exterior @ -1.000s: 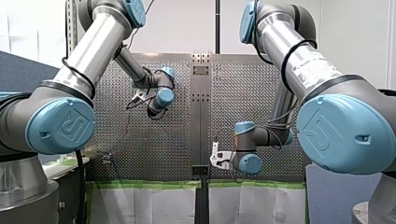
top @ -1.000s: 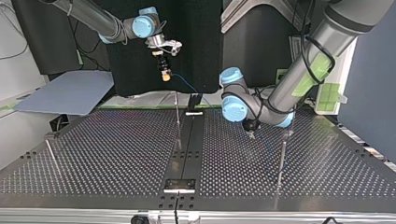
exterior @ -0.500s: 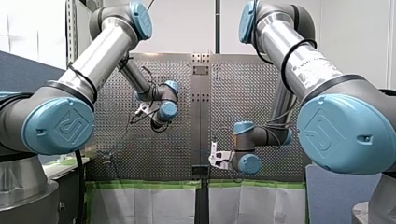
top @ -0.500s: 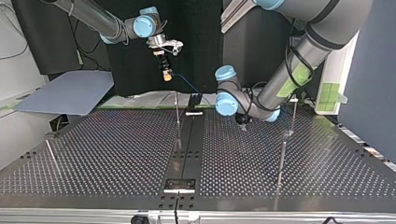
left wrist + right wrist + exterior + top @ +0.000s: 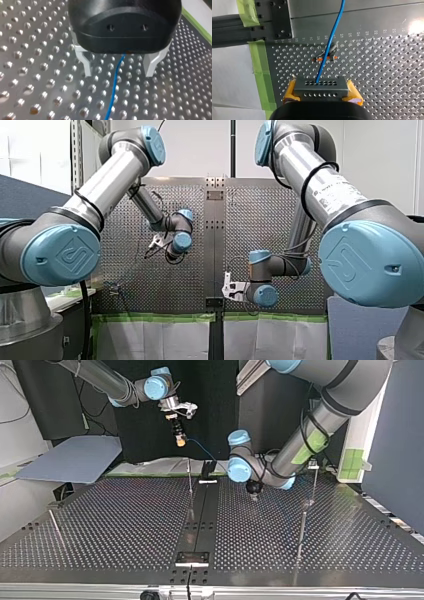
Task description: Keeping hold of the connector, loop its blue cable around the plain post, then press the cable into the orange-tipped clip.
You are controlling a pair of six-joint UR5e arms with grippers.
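My right gripper (image 5: 322, 96) has its yellow pads shut on a grey connector (image 5: 320, 86) with rows of holes. The blue cable (image 5: 333, 37) runs out of the connector, away over the perforated plate. Below it stands the orange-tipped clip (image 5: 324, 59). In the top view my right gripper (image 5: 179, 437) hangs high at the far middle, with the cable (image 5: 200, 450) sloping down to a black fixture (image 5: 209, 467). My left gripper (image 5: 118, 72) is open low over the table. The blue cable (image 5: 114, 87) passes between its pale fingers (image 5: 86, 65) without being gripped.
A thin post (image 5: 190, 477) stands beside the black centre strip (image 5: 200, 520). Two more posts (image 5: 302, 527) (image 5: 314, 480) stand at the top view's right, another (image 5: 55, 525) at its left. Green tape (image 5: 260, 72) edges the plate.
My left arm has swung toward the far middle of the table, its gripper now close to the centre strip. My right gripper has drifted slightly to the top view's right with the connector.
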